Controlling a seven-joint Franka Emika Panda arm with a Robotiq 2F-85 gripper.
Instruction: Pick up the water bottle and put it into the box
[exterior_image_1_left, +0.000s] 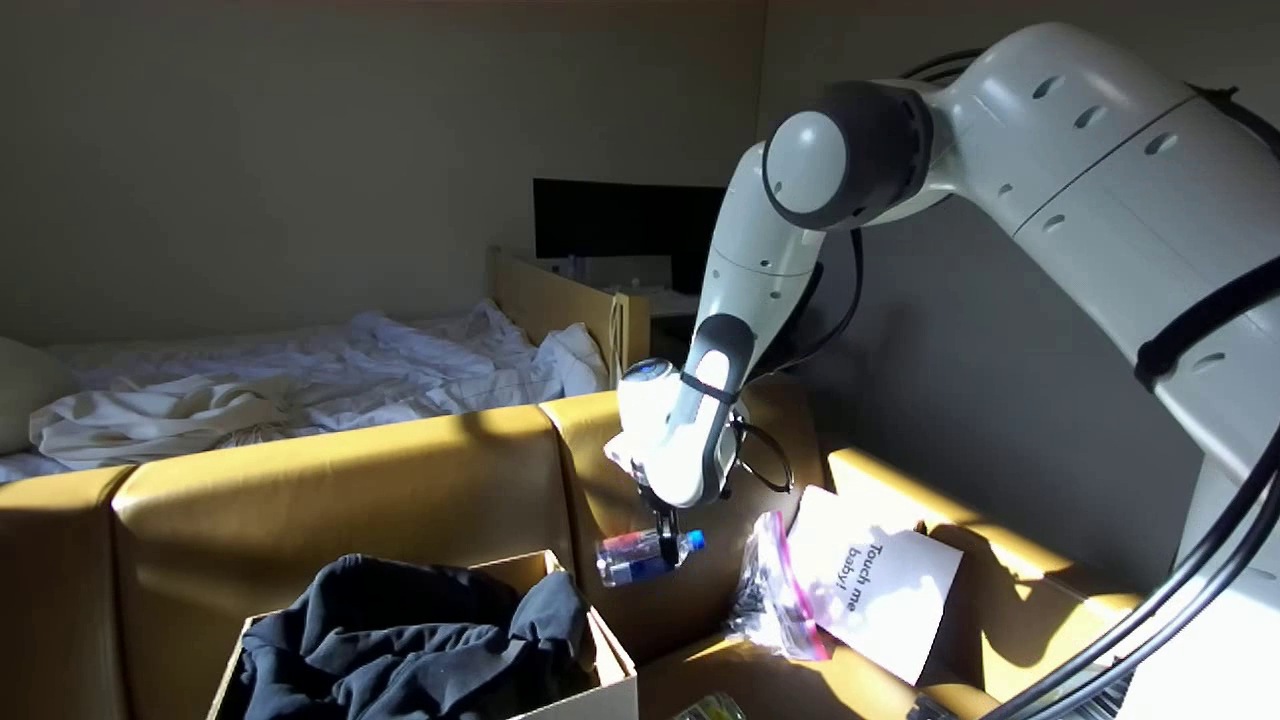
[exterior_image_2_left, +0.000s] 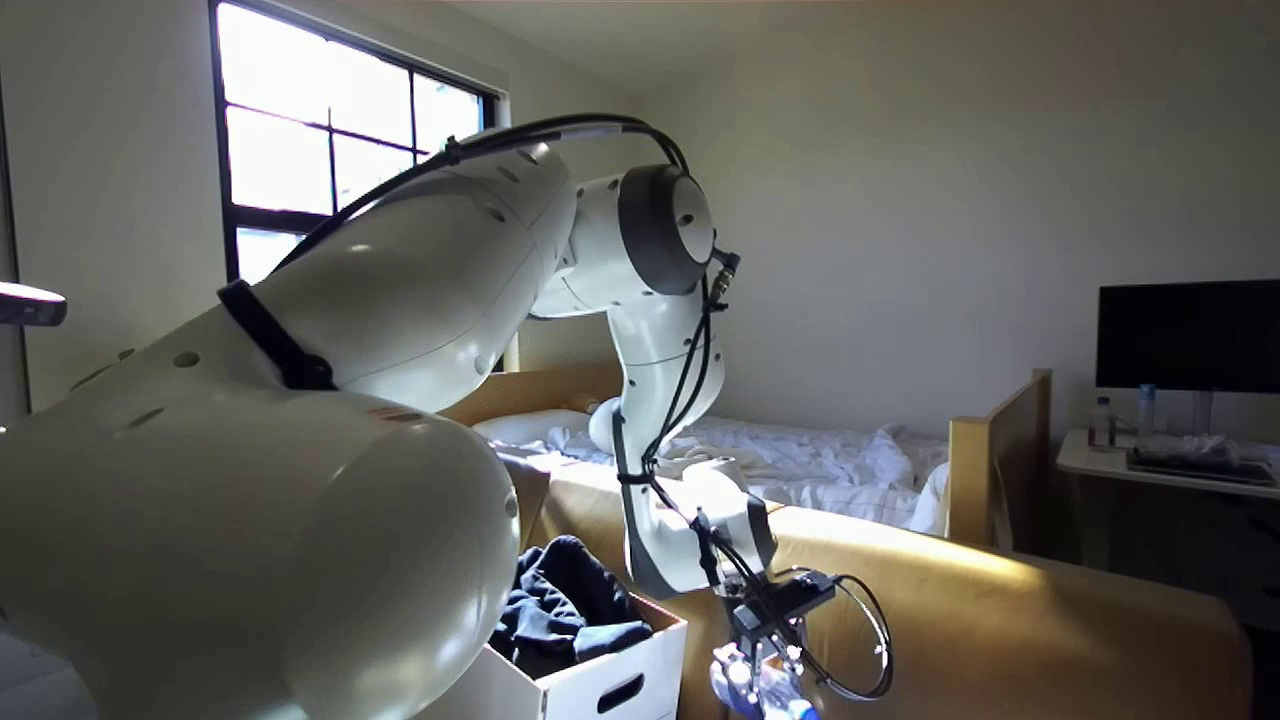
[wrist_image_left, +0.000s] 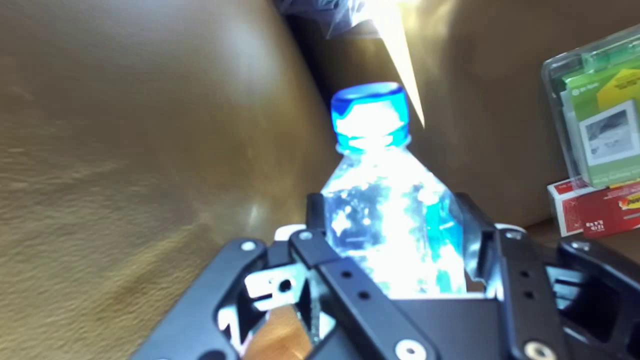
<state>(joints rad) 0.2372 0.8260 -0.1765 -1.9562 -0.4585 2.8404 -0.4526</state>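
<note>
Water bottle (exterior_image_1_left: 630, 558) in gripper (wrist_image_left: 394, 219), outside box (exterior_image_2_left: 662, 668) of dark cloth (exterior_image_1_left: 420, 640).
Clamps it sideways, pressing both sides, parted to bottle width, in front of sofa backrest (exterior_image_1_left: 360, 500).

We see the water bottle (exterior_image_1_left: 630, 562), clear, blue-capped and patched red, held nearly horizontal in the lower middle of an exterior view, capped end rightward; at lower left we find the cardboard box (exterior_image_1_left: 600, 702), upright, open-topped.
</note>
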